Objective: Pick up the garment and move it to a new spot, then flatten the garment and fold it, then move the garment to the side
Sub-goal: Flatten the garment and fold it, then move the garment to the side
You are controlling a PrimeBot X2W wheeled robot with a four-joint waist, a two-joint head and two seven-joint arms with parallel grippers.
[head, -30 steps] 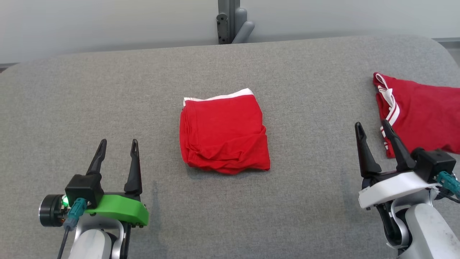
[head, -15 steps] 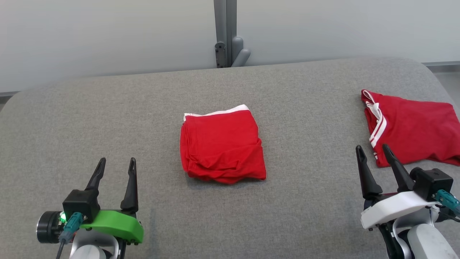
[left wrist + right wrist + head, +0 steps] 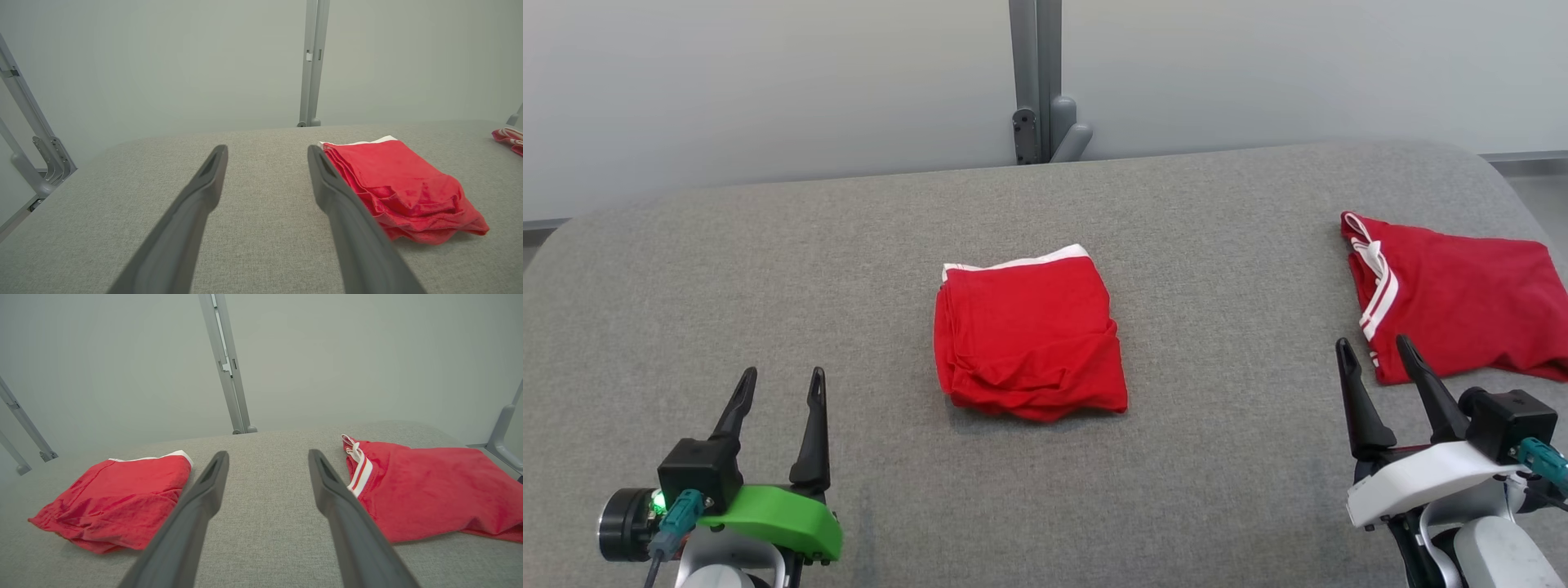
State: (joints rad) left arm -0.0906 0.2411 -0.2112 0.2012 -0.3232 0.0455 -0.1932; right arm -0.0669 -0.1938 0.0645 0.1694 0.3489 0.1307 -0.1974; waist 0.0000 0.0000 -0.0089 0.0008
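Note:
A folded red garment (image 3: 1029,343) with a white band at its far edge lies in the middle of the grey padded table (image 3: 768,261). It also shows in the left wrist view (image 3: 400,183) and the right wrist view (image 3: 118,494). A second red garment (image 3: 1462,302) with white stripes and a drawstring lies flat at the right edge (image 3: 429,490). My left gripper (image 3: 783,374) stands open near the front left, apart from the folded garment (image 3: 267,150). My right gripper (image 3: 1372,343) stands open at the front right, just short of the striped garment (image 3: 268,454). Nothing is between either pair of fingers.
A grey metal post (image 3: 1036,82) stands behind the table's far edge against a pale wall. Metal frame brackets (image 3: 36,155) show off the table's left end. Bare grey fabric stretches between the two garments and across the left half.
The whole picture has shifted downward, so the camera has moved. Both garments lie as before. Both grippers stay open and sit slightly nearer the front edge.

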